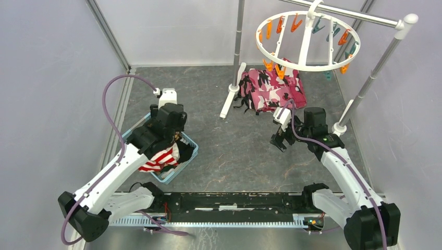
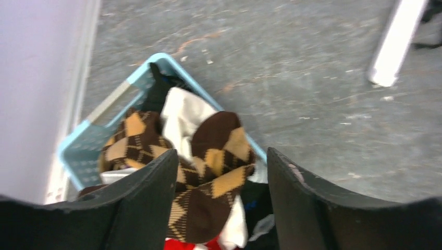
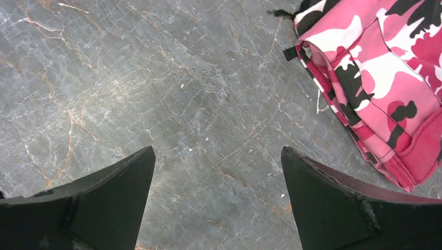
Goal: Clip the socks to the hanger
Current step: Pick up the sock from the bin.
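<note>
My left claw [image 2: 221, 153] hangs directly over the light blue plastic basket [image 2: 78, 148] at the left of the bench [image 3: 156, 78]. It is partly open, with the folded brown-and-tan argyle sock [image 2: 216, 135] lying between its two fingers. The left finger overlaps the sock's edge and the right finger stands just beside it, so I judge that nothing is clamped yet. In the left wrist view the sock's long axis runs from far to near, across the line on which the fingers close, which suits a pinch. A red-and-white striped sock [image 1: 156, 160] lies lower in the same basket. The round white plastic hanger [image 1: 304, 49] hangs at the far right, well apart from this claw. My right claw [image 3: 218, 148] is nearer to it, wide open and empty above bare bench beside the pink camouflage cloth [image 3: 375, 78].
</note>
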Robot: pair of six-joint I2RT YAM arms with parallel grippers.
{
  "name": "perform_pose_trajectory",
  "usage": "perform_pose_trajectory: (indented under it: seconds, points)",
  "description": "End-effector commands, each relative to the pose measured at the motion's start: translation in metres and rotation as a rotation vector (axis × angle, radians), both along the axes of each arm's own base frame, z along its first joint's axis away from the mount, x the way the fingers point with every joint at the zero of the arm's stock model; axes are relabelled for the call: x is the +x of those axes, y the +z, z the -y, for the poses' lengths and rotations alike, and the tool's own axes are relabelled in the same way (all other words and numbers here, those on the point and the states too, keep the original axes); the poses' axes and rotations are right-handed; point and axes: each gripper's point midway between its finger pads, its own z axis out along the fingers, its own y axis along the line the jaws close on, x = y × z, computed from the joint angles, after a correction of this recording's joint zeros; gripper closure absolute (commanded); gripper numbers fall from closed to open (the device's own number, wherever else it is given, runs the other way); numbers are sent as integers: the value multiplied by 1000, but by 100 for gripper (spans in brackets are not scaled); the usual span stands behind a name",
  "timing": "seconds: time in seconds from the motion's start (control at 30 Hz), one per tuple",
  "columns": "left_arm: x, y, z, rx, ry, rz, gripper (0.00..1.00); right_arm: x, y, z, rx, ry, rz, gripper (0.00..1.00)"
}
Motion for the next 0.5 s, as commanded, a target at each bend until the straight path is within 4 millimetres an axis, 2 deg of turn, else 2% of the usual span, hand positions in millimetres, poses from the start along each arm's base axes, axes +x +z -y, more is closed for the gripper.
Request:
perform_pose_trajectory:
  seconds: [0.0,0.1,0.2,0.4,0.47]
  points:
    - [3,-2,-38,250,111,-43,36,-4,12,-9,10,82,30,2]
    - [16,-4,-43,276,130,-68,50,-5,2,-12,-4,99,-3,2]
    - [18,-7,-38,260,113,-101,52,-10,-3,-17,2,128,-36,2]
    - [-7,-17,-9,96,-55,-207,52,-11,-11,-17,-11,141,-75,2]
    - [-21,-26,8,66,-187,-294,51,-12,-14,-18,-14,148,-96,2]
